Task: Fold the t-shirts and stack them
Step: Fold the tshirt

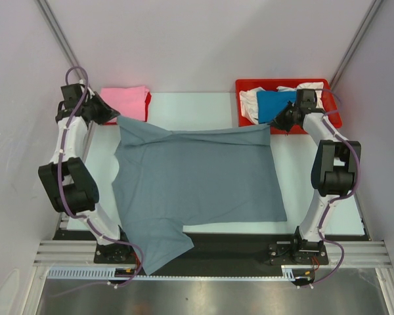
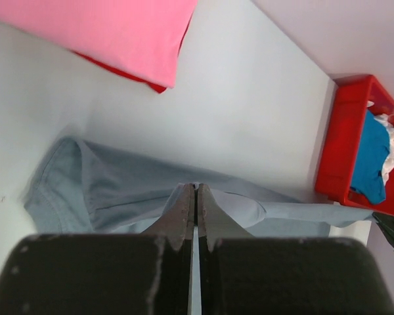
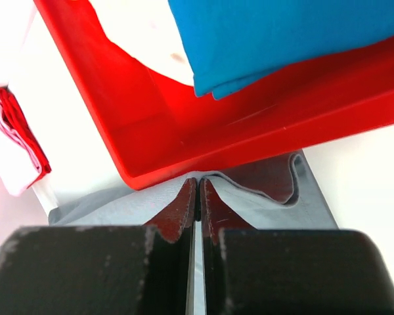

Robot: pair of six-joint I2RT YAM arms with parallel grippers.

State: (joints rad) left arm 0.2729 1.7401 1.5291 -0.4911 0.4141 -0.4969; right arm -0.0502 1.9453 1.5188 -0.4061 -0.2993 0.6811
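Jaws' pinch on grey t-shirt (image 1: 197, 177) half-hidden

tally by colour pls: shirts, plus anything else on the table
grey t-shirt: 1
pink t-shirt: 1
red t-shirt: 1
blue t-shirt: 1
white t-shirt: 1 (bunched on both sides of the blue one, could be more)
red tray: 1
Total: 6 (5 shirts, 1 tray)

1. Red plastic tray (image 1: 269, 83): upper right of the overhead view, at the table's far edge.
2. Pale table (image 1: 190, 108): fills the centre.
3. Black strip (image 1: 236, 252): lower centre.
4. Aluminium rail (image 1: 65, 252): lower left, running across the frame.
5. Brushed metal sheet (image 1: 203, 298): along the bottom edge.
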